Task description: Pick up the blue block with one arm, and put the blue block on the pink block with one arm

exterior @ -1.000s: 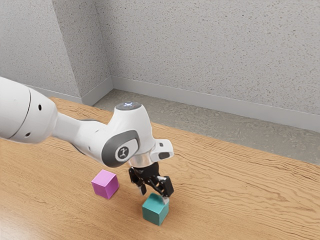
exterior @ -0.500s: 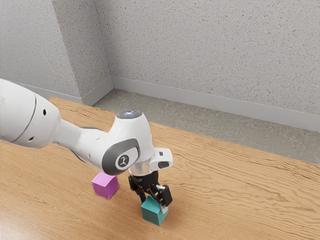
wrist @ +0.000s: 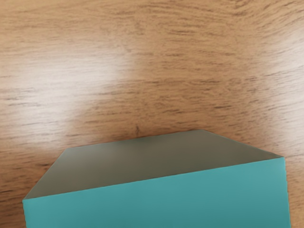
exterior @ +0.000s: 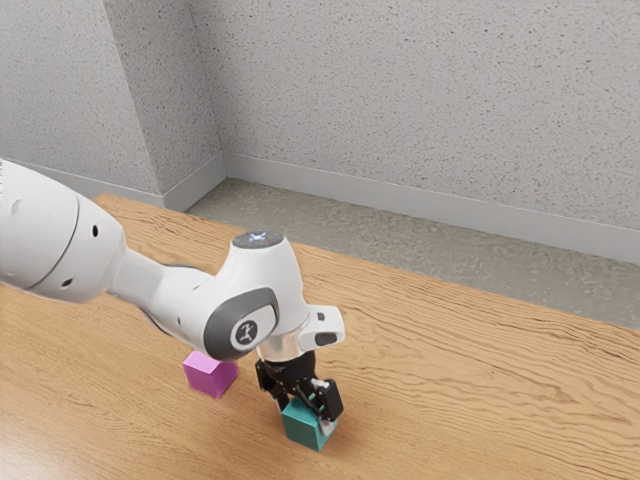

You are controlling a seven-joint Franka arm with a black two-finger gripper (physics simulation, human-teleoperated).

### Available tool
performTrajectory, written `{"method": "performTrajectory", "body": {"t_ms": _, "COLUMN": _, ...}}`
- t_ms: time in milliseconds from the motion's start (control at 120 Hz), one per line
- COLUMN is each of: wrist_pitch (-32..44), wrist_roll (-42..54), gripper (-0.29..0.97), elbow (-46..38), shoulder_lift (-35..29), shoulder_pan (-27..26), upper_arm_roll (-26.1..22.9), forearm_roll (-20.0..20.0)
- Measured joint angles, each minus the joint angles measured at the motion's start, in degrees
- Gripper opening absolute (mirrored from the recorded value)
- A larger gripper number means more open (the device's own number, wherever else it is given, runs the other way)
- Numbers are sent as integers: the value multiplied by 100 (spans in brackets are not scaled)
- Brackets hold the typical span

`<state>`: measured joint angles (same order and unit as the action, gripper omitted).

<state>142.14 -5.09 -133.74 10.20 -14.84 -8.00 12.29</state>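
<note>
found the pincer (exterior: 303,408) down low in the lower middle of the exterior view, at the end of the white arm (exterior: 150,285) reaching in from the exterior view's left. placed the blue block (exterior: 301,432), more teal than blue in colour, directly beneath the pincer, resting flat on the wooden table (exterior: 480,360) near the bottom edge of the exterior view. saw the black fingers (exterior: 331,397) spread wide, one on either side of the block's upper part, straddling it rather than clamping it. from the wrist view, met the same blue block (wrist: 166,199) large and close just under the hand, with bare table (wrist: 142,61) grain beyond it. spotted the pink block (exterior: 206,378) near the blue block, toward the exterior view's left and apart from it, also on the table, top partly hidden behind the arm. noted both blocks down on the wood, neither atop the other.
</note>
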Motion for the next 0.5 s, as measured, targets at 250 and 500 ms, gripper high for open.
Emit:
{"method": "performTrajectory", "body": {"t_ms": 250, "wrist_pitch": 68, "wrist_roll": -81, "gripper": 60, "elbow": 3, "shoulder_lift": 56, "shoulder_pan": -2, "upper_arm_roll": -51, "forearm_roll": -7}}
{"method": "performTrajectory", "body": {"t_ms": 500, "wrist_pitch": 118, "wrist_roll": -319, "gripper": 36, "elbow": 12, "shoulder_lift": -154, "shoulder_pan": 6, "upper_arm_roll": -52, "forearm_roll": -378}}
